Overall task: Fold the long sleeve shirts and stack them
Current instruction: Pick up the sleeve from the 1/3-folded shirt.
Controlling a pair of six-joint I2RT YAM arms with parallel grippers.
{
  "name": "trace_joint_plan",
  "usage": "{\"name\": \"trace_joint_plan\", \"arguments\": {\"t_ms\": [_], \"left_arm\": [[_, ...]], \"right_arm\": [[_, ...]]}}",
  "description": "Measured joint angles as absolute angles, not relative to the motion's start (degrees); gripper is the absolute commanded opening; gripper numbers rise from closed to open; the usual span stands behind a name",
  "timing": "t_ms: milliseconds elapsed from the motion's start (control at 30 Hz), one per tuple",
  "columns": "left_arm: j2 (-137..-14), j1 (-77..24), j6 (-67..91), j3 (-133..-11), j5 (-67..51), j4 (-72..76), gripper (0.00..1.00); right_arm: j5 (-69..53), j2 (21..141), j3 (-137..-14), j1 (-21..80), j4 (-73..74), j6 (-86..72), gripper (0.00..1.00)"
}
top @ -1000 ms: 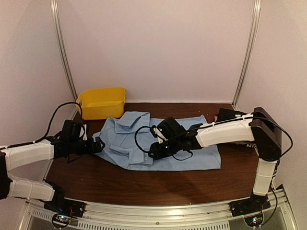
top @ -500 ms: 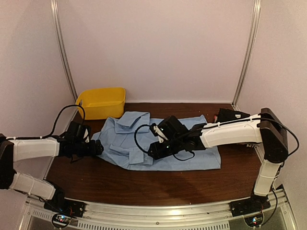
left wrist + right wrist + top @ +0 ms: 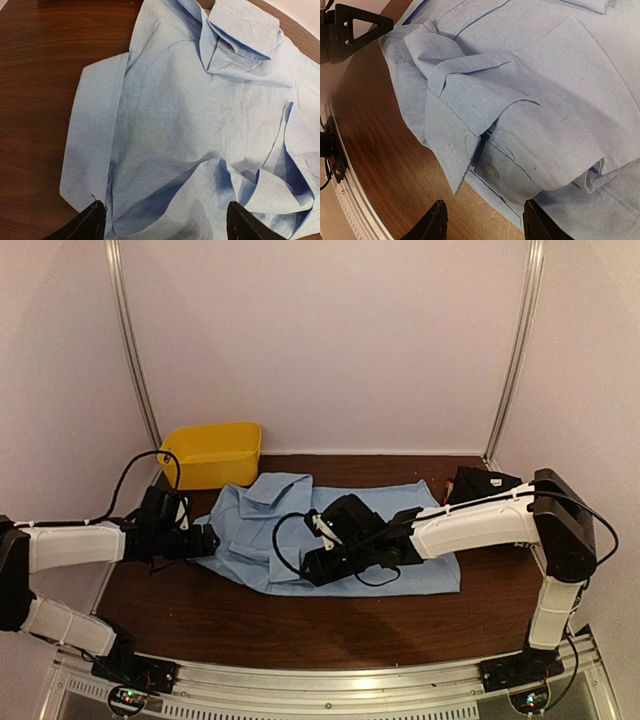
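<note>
Open and empty, the left end effector [image 3: 212,538] has edged to the blue shirt's [image 3: 250,515] left side and the right end effector [image 3: 485,220] over its folded sleeve [image 3: 520,130], probably readying another fold.

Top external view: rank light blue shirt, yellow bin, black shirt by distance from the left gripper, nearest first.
1. light blue shirt, right beside the left gripper.
2. yellow bin, back-left corner.
3. black shirt, far right side.

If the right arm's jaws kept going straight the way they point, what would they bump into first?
Most likely the buttoned cuff of the light blue shirt, folded just ahead of the right gripper; depth is hard to judge.
</note>
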State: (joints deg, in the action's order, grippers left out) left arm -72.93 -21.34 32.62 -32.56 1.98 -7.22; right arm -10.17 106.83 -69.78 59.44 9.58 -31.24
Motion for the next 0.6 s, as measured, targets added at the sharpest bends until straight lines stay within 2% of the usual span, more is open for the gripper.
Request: {"name": "trace_joint_plan", "arguments": {"t_ms": [600], "left_arm": [[-74.37,-21.34,32.42,-32.82,-1.80,-5.43,0.76]], "right_arm": [[-6.48,109.93,-68.69,60.29,8.93,-32.77,0.56]]}}
